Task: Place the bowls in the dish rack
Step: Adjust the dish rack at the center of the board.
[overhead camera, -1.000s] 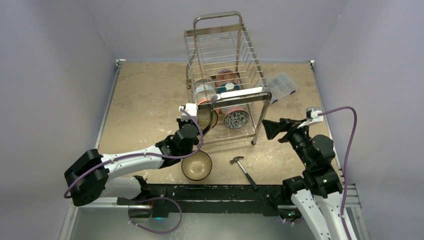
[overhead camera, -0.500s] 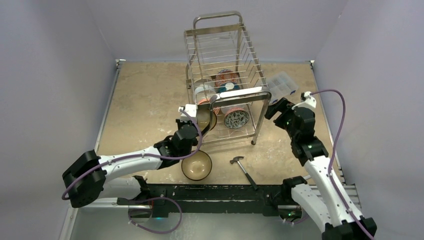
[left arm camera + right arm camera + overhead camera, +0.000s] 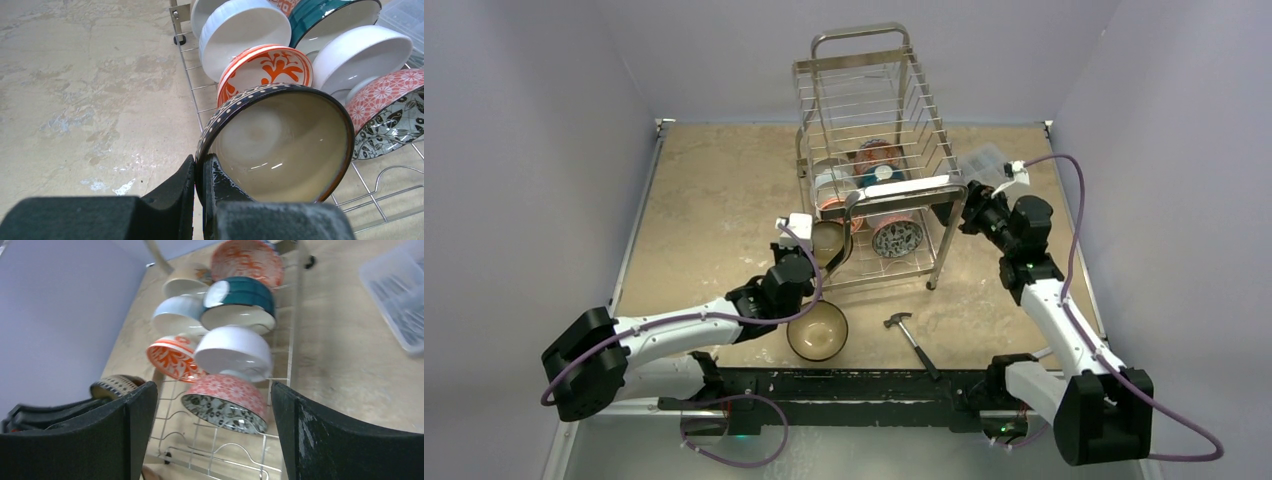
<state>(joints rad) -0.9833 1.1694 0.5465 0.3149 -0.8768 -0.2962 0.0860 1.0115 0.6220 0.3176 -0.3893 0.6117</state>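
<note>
While seven bowls (image 3: 232,352) stand on edge in two rows on the lower tier of the single wire rack (image 3: 874,120), an eighth, the dotted bowl (image 3: 275,142), dark outside and cream inside, tilts over the rack's front left corner, just in front of an orange-and-white one. The left claw (image 3: 200,172) pinches its rim, one finger inside and one outside. A ninth, the brown bowl (image 3: 817,332), sits upright on the table (image 3: 714,190) in front of the rack, apart from both claws. The right claw (image 3: 212,390) is spread wide and holds nothing, near the rack's right side and facing the rows. One hammer (image 3: 911,330) lies right of the brown bowl; one clear box (image 3: 987,165) sits right of the rack.
</note>
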